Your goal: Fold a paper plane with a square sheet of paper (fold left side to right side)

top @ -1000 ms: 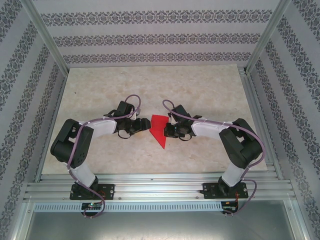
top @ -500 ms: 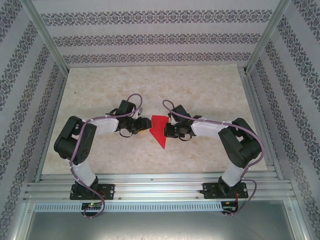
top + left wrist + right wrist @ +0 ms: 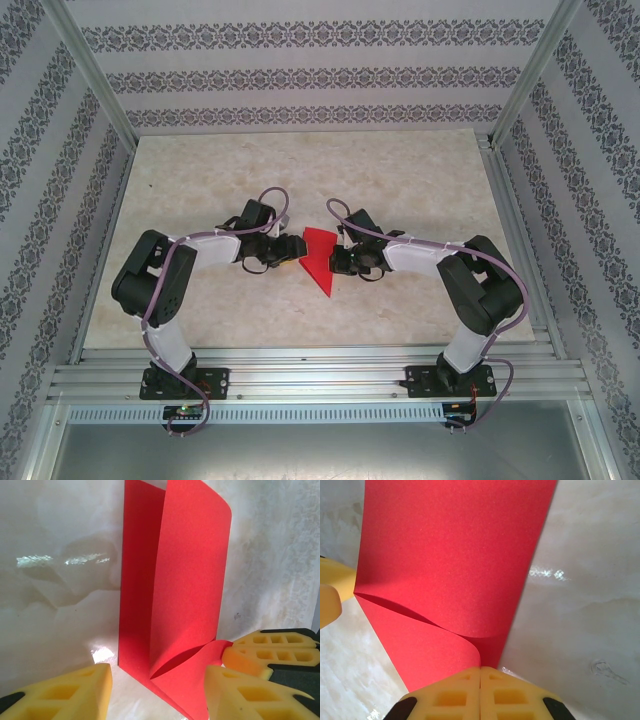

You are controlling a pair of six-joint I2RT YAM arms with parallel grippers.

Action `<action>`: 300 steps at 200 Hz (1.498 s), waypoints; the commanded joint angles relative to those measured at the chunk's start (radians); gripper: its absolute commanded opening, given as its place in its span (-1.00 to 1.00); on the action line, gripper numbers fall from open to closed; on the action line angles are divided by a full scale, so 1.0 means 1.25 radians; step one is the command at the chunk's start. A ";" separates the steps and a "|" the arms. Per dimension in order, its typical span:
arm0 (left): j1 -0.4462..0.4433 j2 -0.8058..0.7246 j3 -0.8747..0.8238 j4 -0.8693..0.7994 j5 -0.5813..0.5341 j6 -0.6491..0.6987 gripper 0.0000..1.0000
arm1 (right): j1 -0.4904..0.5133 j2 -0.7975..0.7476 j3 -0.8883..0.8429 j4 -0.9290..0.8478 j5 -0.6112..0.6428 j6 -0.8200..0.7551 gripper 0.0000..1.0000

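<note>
From above, the paper (image 3: 318, 258) lay on the table (image 3: 400, 180) between the left gripper (image 3: 287, 250) and right gripper (image 3: 337, 262), with patterned walls (image 3: 300, 70) around. At the left wrist, the left gripper (image 3: 159, 676) had its jaws apart astride a paper (image 3: 175, 580) corner — probably ready to take the flap. At the right wrist, the right gripper (image 3: 480, 680) pinched the paper's (image 3: 455, 555) curled edge, holding the fold up off the glossy marbled top.

edge of paper (image 3: 450, 555) inside right claw (image 3: 480, 670)

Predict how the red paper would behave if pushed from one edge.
Likely floppy: the paper bows in a soft loop where the right gripper pinches it. Probably light: its thin flap stands up in the right gripper's pinch. It may slide on the glossy table.
</note>
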 commanded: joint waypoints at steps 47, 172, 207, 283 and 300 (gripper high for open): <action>-0.028 0.036 0.041 0.018 0.008 -0.014 -0.21 | -0.007 0.008 -0.010 0.012 -0.006 -0.007 -0.87; -0.038 -0.015 0.034 -0.011 -0.020 -0.054 -0.77 | 0.171 -0.182 -0.031 -0.086 0.392 -0.116 -0.11; -0.043 -0.017 0.046 -0.025 -0.018 -0.056 -0.77 | 0.294 -0.102 0.004 -0.093 0.539 -0.131 -0.07; -0.047 -0.023 0.051 -0.040 -0.026 -0.054 -0.77 | 0.346 0.057 0.103 -0.144 0.624 -0.152 -0.16; -0.047 -0.023 0.055 -0.045 -0.027 -0.050 -0.78 | 0.346 0.057 0.095 -0.138 0.626 -0.152 -0.20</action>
